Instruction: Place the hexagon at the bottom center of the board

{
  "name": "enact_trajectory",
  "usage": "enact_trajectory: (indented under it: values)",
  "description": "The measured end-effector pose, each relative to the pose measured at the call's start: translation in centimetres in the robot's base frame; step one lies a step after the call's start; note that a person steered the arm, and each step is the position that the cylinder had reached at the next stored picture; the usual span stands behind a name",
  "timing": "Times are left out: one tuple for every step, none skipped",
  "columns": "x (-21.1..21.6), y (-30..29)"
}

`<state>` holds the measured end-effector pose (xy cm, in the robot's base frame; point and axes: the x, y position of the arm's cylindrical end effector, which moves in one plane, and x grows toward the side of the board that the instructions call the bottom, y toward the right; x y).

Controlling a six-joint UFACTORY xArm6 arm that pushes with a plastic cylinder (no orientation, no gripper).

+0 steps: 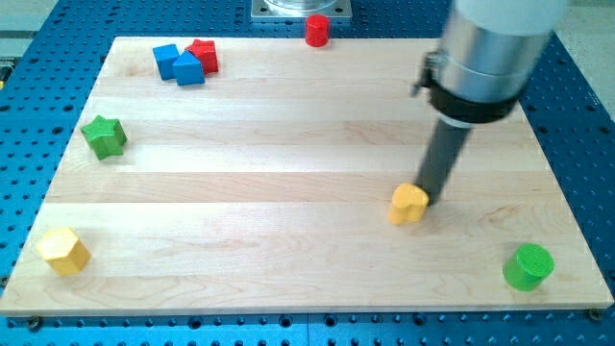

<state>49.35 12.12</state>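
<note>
And here's the wooden counter (288, 163), seen from above at a slant, sitting on a blue perforated base (586, 144). The arm's silver barrel (490, 53) fills the view's top right, and the dark rod comes down out of it at a lean. There's the tool: my tip (426, 200), right of centre and a bit below the middle of the board. It's a plain rod, so there's nothing to spread or pinch; it holds nothing. It sits hard against the upper right side of a yellow block (408, 204), heart-like in shape; whether it truly touches I cannot tell.

Now the hexagon, the yellow hexagon (63, 251): it's down at the view's bottom left corner, close to the board's left edge, well apart from my tip and alone there.

Round the rest: a green star (104, 135) on the left side, above the hexagon. Up at the top left, two blue blocks (177, 63) and a red block (203, 55) huddle together, touching. A red cylinder (317, 31) stands at the top edge near the middle. A green cylinder (528, 266) sits at the bottom right.
</note>
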Motion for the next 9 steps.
enact_trajectory:
  values:
    - [-1.7, -2.4]
    - [2.1, -3.5]
    - [4.4, 4.1]
    - [3.7, 3.4]
    - [1.4, -8.6]
    - [-1.1, -24.6]
    - [-0.9, -39.7]
    - [2.1, -42.0]
    - [7.4, -39.8]
